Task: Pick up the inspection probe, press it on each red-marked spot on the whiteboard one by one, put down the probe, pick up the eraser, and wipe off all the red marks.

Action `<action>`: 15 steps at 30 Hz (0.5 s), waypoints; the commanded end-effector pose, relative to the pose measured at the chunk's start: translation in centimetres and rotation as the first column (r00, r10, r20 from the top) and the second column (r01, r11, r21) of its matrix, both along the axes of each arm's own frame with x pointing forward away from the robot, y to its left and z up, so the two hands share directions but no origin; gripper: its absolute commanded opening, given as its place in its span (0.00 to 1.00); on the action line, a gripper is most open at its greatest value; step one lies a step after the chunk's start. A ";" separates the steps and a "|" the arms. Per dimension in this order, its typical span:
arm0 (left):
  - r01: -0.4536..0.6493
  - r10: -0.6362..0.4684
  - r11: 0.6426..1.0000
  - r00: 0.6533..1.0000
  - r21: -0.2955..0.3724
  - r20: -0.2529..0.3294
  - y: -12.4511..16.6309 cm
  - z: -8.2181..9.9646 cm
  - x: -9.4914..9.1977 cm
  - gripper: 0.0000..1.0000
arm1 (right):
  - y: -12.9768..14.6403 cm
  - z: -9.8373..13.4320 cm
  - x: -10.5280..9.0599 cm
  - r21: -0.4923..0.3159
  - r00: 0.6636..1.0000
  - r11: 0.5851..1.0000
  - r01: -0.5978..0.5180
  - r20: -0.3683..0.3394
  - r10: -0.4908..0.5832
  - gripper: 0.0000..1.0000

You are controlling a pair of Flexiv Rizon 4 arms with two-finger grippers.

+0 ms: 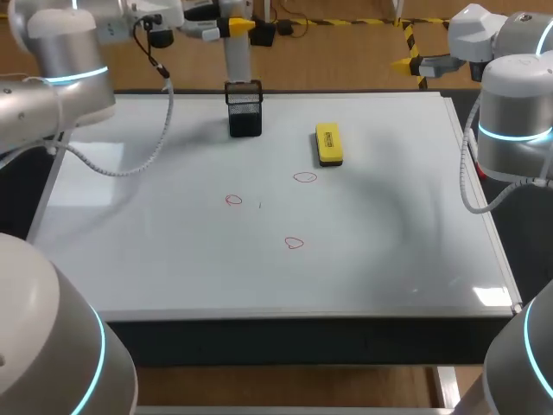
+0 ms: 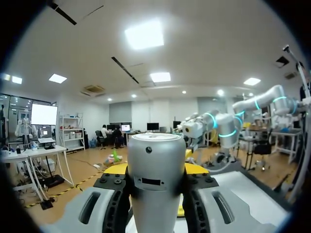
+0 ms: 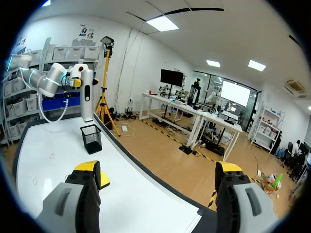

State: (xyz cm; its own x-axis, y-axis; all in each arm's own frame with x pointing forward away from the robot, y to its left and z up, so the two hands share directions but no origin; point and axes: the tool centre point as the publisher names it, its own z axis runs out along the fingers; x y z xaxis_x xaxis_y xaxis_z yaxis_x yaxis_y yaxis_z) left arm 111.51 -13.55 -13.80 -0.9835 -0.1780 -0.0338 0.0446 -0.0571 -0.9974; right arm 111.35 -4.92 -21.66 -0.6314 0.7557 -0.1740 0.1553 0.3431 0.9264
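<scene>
**Probe (image 1: 237,59) upright over its holder, three red marks waiting**

Probe first. My left gripper (image 1: 237,28) is closed on it, one finger on each side of its upper part, at the far edge of the whiteboard (image 1: 389,242). Its lower end sits just over the rim of the black mesh holder (image 1: 244,109). I judge the step in hand to be carrying it to the first mark. I'd raise it straight until it is plainly clear of the mesh before moving sideways, so it doesn't drag the holder over. I'd keep it vertical, then come down gently on the nearest red ring (image 1: 233,200), then the next ring (image 1: 304,177), then the farthest one (image 1: 294,243).

The probe is a smooth silver-grey cylinder with a flat top, a small dark dot and a slot on its side. It looks rigid and slippery, so the grip should stay firm.

My right gripper (image 3: 158,172) is wide open and empty, off the board's right edge. The yellow eraser (image 1: 328,143) lies untouched near the second ring.
</scene>
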 end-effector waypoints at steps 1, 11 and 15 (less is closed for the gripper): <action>-0.062 0.062 0.998 0.998 0.006 0.004 1.5 0.6 -1.3 0.00 | 0.0 0.0 0.0 -0.001 1.000 1.000 -0.001 -0.001 0.001 1.00; -0.101 0.100 0.994 0.994 0.037 0.033 5.7 -0.2 -3.0 0.00 | 0.0 0.0 0.0 -0.001 1.000 1.000 -0.001 -0.001 0.001 1.00; -0.120 0.118 0.992 0.992 0.043 0.034 7.7 -1.0 -3.5 0.00 | 0.0 0.0 0.0 -0.001 1.000 1.000 -0.001 -0.001 0.001 1.00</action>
